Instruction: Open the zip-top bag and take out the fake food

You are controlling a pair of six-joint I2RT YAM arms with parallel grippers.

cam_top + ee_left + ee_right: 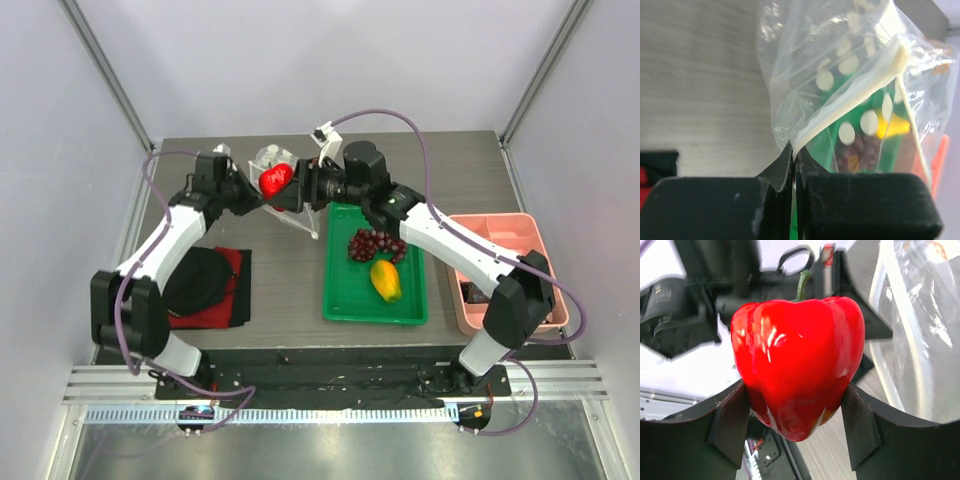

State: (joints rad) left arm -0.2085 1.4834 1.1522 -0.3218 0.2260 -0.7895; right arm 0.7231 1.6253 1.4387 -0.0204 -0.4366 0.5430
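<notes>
The clear zip-top bag (272, 160) with white dots hangs above the table at the back centre; it also fills the left wrist view (840, 75). My left gripper (794, 160) is shut on the bag's white zip strip edge. My right gripper (796, 415) is shut on the glossy red pepper (797, 360), held beside the bag's mouth (276, 179). The yellow piece (385, 280) and the dark red grape cluster (375, 244) lie in the green tray (345, 295).
A pink bin (470, 300) stands at the right edge. A red cloth (235, 265) with a black lump (195, 280) on it lies at the left, under the left arm.
</notes>
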